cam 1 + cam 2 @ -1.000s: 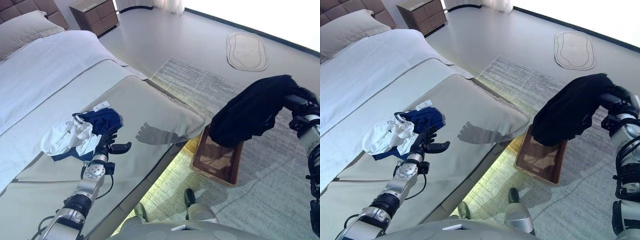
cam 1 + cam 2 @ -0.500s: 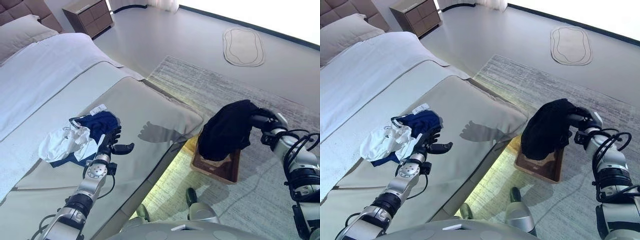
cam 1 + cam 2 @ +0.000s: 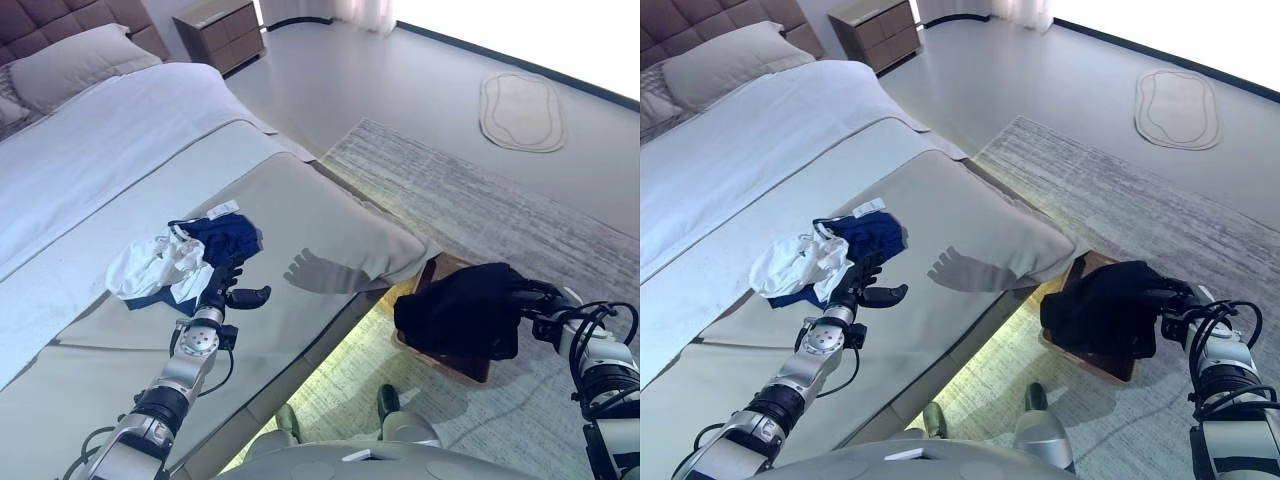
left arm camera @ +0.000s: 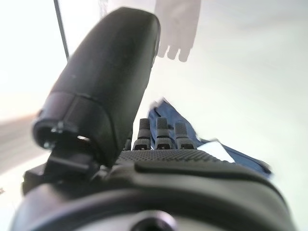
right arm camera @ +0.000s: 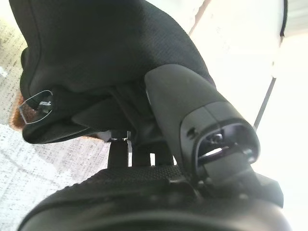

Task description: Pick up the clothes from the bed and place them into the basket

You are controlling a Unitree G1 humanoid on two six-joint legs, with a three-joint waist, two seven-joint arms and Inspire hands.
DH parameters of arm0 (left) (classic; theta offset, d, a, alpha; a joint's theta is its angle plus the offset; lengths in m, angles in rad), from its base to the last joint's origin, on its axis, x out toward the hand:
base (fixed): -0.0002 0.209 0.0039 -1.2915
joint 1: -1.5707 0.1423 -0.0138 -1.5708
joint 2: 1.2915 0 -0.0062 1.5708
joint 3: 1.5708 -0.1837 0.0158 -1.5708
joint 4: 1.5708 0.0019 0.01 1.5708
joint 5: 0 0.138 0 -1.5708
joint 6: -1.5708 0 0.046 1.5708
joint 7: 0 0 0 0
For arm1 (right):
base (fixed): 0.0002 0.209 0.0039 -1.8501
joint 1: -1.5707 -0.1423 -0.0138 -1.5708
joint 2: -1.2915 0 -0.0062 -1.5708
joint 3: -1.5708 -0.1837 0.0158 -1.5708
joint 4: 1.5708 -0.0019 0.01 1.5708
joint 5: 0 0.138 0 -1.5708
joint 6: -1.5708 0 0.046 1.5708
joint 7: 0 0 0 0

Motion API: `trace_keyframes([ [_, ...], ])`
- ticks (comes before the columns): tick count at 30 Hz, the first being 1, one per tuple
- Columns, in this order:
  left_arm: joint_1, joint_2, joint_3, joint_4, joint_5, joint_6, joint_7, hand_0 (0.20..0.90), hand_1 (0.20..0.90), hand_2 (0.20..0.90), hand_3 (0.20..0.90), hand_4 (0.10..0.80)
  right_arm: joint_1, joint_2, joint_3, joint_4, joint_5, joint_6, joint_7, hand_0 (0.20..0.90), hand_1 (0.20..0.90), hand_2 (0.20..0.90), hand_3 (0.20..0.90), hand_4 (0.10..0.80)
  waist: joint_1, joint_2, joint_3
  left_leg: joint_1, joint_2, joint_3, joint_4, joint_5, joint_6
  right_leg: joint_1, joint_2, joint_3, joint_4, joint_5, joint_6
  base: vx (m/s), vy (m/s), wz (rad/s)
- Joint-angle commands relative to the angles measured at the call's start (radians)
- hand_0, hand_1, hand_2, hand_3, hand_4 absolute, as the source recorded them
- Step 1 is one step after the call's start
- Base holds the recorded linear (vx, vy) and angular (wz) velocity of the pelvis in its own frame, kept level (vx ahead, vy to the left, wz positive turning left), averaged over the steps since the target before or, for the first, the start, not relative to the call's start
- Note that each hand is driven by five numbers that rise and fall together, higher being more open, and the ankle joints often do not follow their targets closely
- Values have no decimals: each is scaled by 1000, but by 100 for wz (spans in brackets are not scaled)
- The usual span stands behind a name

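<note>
A black garment [image 3: 460,312] hangs from my right hand [image 3: 545,306] and lies low over the brown wicker basket [image 3: 441,268] on the floor beside the bed. It covers most of the basket. The right wrist view shows the black cloth [image 5: 96,53] draped past the thumb. A dark blue garment [image 3: 230,238] and a white garment [image 3: 155,268] lie bunched together on the bed [image 3: 320,225]. My left hand [image 3: 222,292] hovers open above the bed cover just in front of them, thumb out to the side, holding nothing. The blue cloth [image 4: 168,115] shows past its fingers.
A grey carpet [image 3: 480,200] lies under the basket, with an oval mat [image 3: 522,108] further out on the floor. A wooden nightstand [image 3: 218,30] and a pillow [image 3: 70,65] are at the head of the bed.
My right arm has come down, bringing the black garment from up in the air to low over the basket. The left hand has stayed put. The camera has shifted a little.
</note>
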Motion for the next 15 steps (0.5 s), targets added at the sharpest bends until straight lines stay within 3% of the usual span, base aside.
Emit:
trace_keyframes([
  [1, -76, 68, 12, -87, -4, -57, 55, 900, 900, 900, 900, 800, -131, -25, 16, 10, -24, -109, -41, 900, 900, 900, 900, 800, 20, -71, -50, -2, -60, -14, 40, -108, -1, 2, 3, -14, 22, -56, -9, 6, 9, 11],
  [15, -8, 53, 54, -99, 26, -65, 36, 900, 900, 900, 900, 800, -103, -16, 25, -10, -94, -103, -29, 900, 900, 900, 900, 800, 40, -81, -54, 12, -63, -28, 43, -109, 4, 32, 2, -24, 23, -69, -18, 33, -1, 6],
])
